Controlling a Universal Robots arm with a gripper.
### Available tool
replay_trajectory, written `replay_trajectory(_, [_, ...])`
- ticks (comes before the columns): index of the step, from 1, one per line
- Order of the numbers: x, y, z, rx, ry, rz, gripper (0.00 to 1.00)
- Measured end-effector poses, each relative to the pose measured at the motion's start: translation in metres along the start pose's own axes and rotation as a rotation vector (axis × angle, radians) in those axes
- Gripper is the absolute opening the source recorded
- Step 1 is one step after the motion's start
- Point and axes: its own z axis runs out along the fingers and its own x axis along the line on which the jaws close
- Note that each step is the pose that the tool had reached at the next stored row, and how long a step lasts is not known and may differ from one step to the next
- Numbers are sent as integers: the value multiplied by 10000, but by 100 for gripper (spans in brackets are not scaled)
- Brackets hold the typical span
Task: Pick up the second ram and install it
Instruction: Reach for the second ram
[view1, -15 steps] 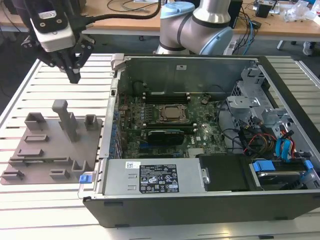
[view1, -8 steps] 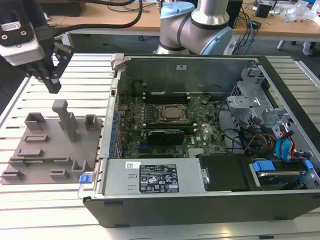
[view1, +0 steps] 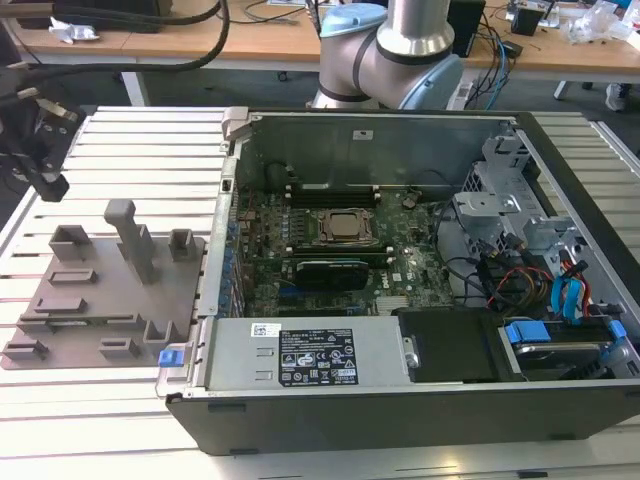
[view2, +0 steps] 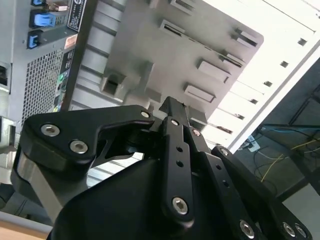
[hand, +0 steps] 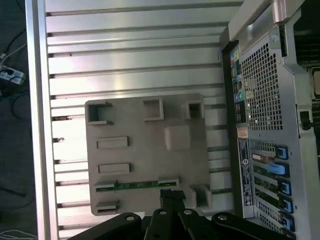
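The exterior view looks steeply down over the open computer case (view1: 400, 425) and the grey plate (view1: 90, 300) beside it. Both wrist views face that plate from nearer, the case alongside.

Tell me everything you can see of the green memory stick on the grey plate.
The slim green memory stick is a long, narrow circuit-board strip with tiny pale specks along it. It appears to stand on edge in a slot of the flat grey plastic plate, flanked by raised grey blocks, parallel to the plate's edge. The black claw hovers well away from it; there is no contact.
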Motion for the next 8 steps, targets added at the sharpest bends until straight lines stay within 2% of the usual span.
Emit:
replay_trajectory(1, [43, -14, 2, 0, 0, 0, 10])
replay_trajectory(2, [152, -50, 9, 0, 0, 1, 10])
replay_trajectory(3, [190, -75, 25, -1, -1, -1, 10])
replay_trajectory(6, [211, -133, 128, 2, 1, 0, 10])
replay_trajectory(8, [211, -170, 162, 28, -1, -6, 10])
